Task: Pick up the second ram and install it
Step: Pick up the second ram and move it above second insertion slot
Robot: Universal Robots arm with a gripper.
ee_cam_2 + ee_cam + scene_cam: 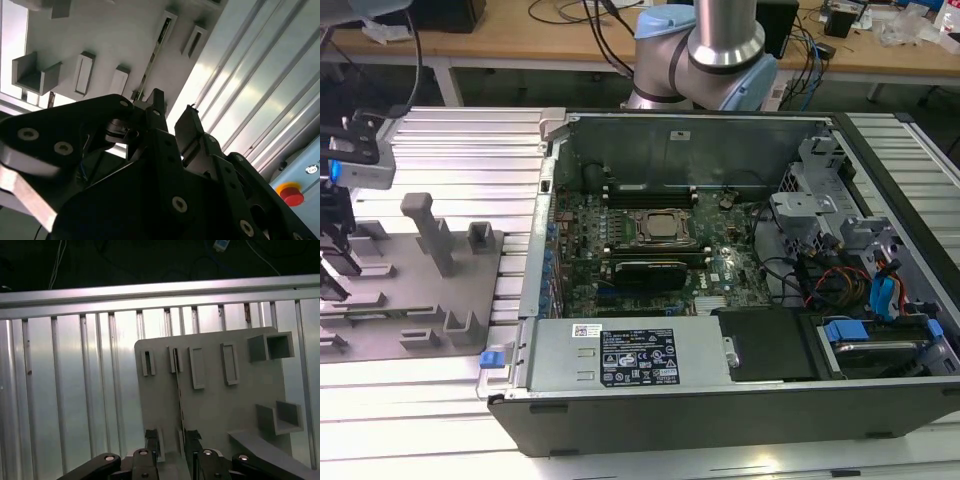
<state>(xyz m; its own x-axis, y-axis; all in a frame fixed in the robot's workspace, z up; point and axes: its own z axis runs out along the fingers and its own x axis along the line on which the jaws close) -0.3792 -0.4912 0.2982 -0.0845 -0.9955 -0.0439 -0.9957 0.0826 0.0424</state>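
Observation:
The second ram (pixel 178 390) is a thin dark stick standing on edge in the slots of a gray holder plate (pixel 220 405). In the second wrist view the ram (pixel 152 62) runs away from the fingertips as a narrow dark line. My gripper (pixel 172 442) is open, with one finger on each side of the ram's near end and a clear gap to only one; I cannot tell whether the other finger touches it. In the second wrist view the gripper (pixel 172 112) also stands open. At the exterior view's far left the gripper (pixel 335 280) hangs low over the holder plate (pixel 440 300).
An open computer case (pixel 720 400) lies at the exterior view's right, with its motherboard, processor socket (pixel 660 228) and memory slots (pixel 650 192) exposed. Gray holder blocks (pixel 430 230) rise from the plate. The ribbed aluminium table (pixel 470 150) runs under everything. The arm's base (pixel 710 50) stands behind the case.

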